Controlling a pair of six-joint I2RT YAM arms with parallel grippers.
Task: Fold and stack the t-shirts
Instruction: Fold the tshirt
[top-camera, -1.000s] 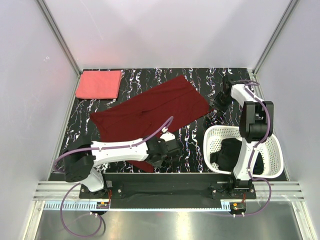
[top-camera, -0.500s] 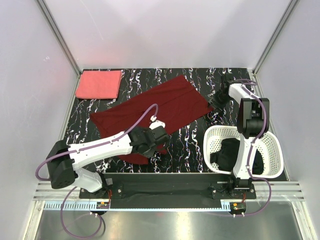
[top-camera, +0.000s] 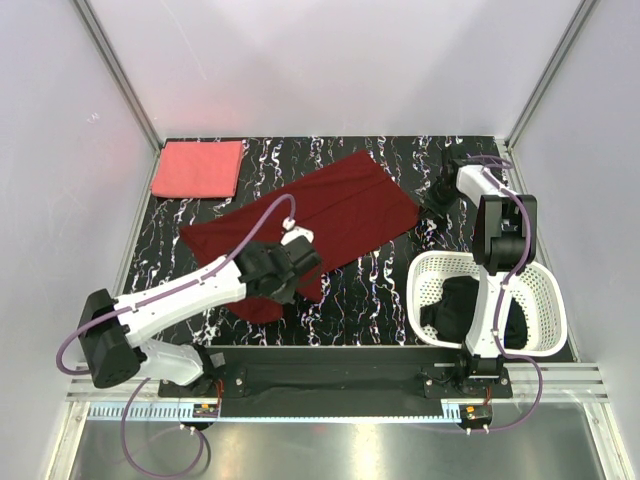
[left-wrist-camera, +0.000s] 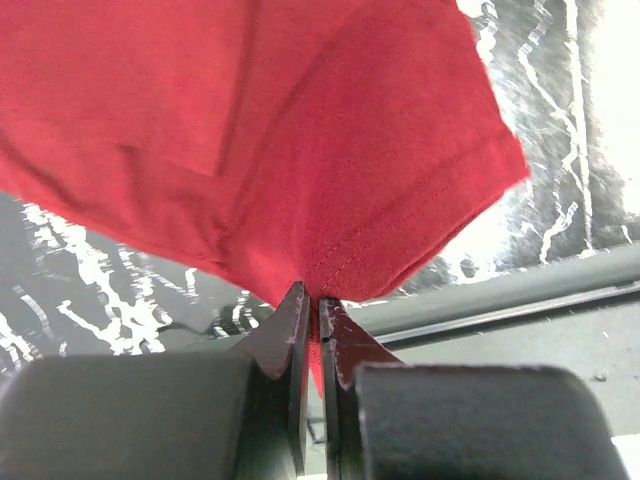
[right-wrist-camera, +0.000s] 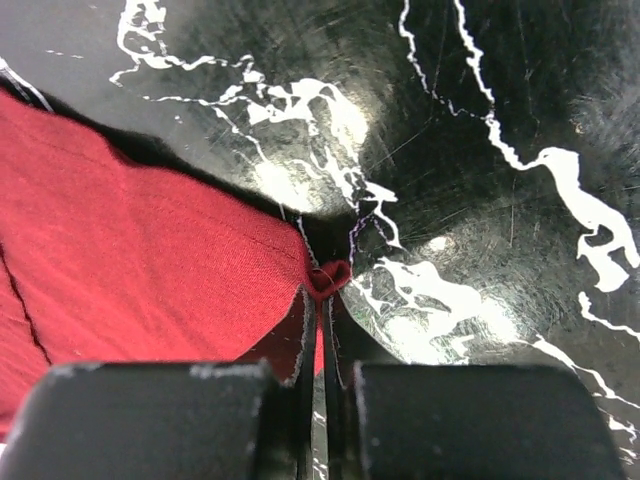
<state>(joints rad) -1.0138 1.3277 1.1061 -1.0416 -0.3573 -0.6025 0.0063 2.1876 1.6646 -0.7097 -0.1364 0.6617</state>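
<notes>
The coral pink cloth t-shirt (top-camera: 197, 168) lies folded at the far left corner. The left gripper (left-wrist-camera: 312, 308) and the right gripper (right-wrist-camera: 322, 288) each pinch the dark maroon cloth t-shirt (top-camera: 340, 205). The black cloth t-shirt (top-camera: 458, 305) is not yet folded.

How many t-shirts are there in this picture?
3. A folded pink shirt at the far left corner, a maroon shirt spread mid-table, a black shirt in the white basket. Others could be hidden there.
</notes>
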